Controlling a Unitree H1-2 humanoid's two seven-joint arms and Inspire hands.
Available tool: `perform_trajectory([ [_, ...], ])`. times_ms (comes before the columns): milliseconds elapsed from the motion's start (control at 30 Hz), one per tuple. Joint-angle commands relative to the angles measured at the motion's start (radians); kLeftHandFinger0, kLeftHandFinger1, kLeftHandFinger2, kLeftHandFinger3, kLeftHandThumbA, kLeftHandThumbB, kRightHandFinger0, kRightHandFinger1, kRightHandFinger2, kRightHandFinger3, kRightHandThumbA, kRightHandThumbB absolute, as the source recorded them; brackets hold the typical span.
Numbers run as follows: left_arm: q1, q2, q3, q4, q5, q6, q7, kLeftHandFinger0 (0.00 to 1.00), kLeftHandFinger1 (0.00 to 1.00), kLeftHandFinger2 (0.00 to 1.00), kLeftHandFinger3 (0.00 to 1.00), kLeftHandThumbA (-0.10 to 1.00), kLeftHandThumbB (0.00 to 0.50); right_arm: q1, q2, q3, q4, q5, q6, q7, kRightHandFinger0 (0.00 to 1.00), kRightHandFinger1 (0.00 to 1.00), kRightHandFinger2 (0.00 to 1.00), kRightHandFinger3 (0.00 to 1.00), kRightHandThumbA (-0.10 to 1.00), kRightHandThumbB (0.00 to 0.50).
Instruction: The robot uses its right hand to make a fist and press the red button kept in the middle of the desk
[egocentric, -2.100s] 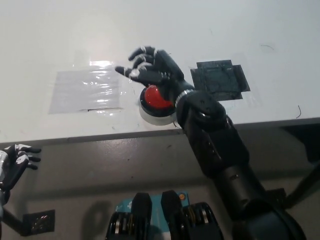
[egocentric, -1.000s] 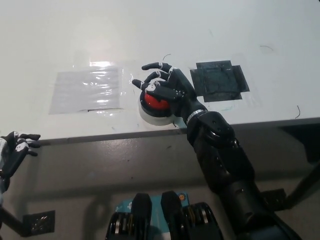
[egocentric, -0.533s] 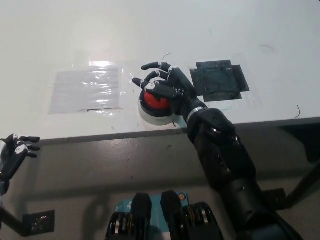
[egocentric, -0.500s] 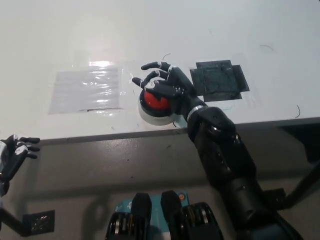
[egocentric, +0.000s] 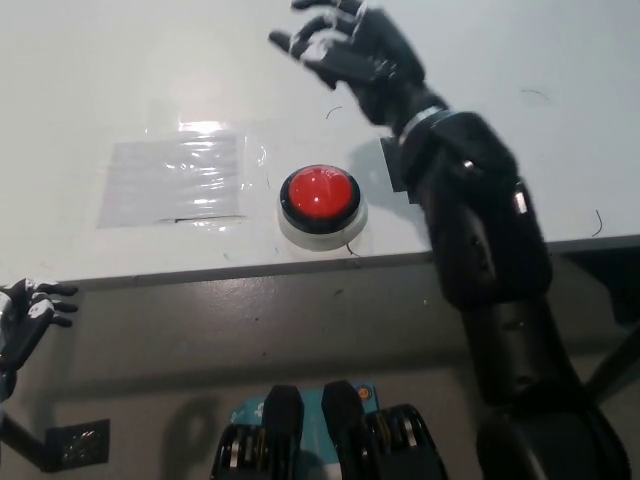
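One red button (egocentric: 320, 194) sits dome-up in its white base near the counter's (egocentric: 120, 80) front edge, uncovered. Beyond it, the black right hand (egocentric: 350, 45) hangs in the air, fingers mostly curled, holding nothing. The white left hand (egocentric: 25, 320) rests below the counter, fingers loosely apart.

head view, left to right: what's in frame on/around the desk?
White left hand resting below the desk edge → clear plastic sheet taped to the desk → round red button on its white base → raised black right hand.
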Motion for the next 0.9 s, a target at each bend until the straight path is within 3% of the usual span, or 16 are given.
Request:
perform_trajectory([
  [0,0.007,0.030,0.007,-0.025,-0.003,-0.029,-0.009,0.53,0.54,0.61,0.60,0.51,0.002,-0.047,-0.045,-0.038,-0.103,0.043,0.086,-0.042,0.00,0.00,0.31,0.46,0.84,0.152],
  [100,0.009,0.027,0.008,-0.039,0.003,0.000,0.001,0.53,0.55,0.62,0.62,0.54,0.018,-0.041,-0.082,-0.045,-0.128,0.049,0.087,-0.037,0.00,0.01,0.33,0.47,0.85,0.160],
  [233,0.014,0.035,0.009,-0.032,-0.003,-0.023,-0.010,0.53,0.54,0.61,0.62,0.50,0.000,-0.021,-0.177,-0.085,-0.149,0.053,0.060,0.002,0.00,0.06,0.39,0.53,0.86,0.136],
  [333,0.015,0.036,0.013,-0.031,-0.008,-0.016,-0.009,0.51,0.53,0.59,0.61,0.49,0.000,0.005,-0.214,-0.095,-0.221,0.045,0.084,-0.014,0.00,0.10,0.43,0.52,0.89,0.108],
  [433,0.018,0.036,0.013,-0.033,-0.009,-0.013,-0.010,0.53,0.54,0.60,0.63,0.50,0.004,0.062,-0.278,-0.111,-0.313,0.046,0.086,-0.016,0.00,0.09,0.39,0.47,0.93,0.079],
  [667,0.025,0.038,0.010,-0.033,0.006,-0.017,-0.004,0.53,0.55,0.62,0.65,0.53,0.005,0.228,-0.389,-0.138,-0.455,0.089,0.087,-0.023,0.00,0.09,0.39,0.48,0.92,0.090],
  [767,0.018,0.043,0.016,-0.040,-0.006,-0.003,-0.009,0.51,0.54,0.60,0.63,0.51,0.000,0.271,-0.404,-0.163,-0.479,0.120,0.087,-0.027,0.00,0.10,0.39,0.49,0.89,0.096],
  [833,0.016,0.045,0.015,-0.032,0.000,-0.012,-0.007,0.53,0.55,0.61,0.65,0.52,0.000,0.337,-0.426,-0.197,-0.499,0.136,0.087,-0.035,0.00,0.11,0.38,0.48,0.89,0.128],
  [867,0.016,0.044,0.016,-0.033,-0.004,-0.011,-0.008,0.53,0.55,0.61,0.64,0.51,0.000,0.356,-0.430,-0.208,-0.501,0.146,0.087,-0.032,0.00,0.11,0.38,0.48,0.89,0.116],
])
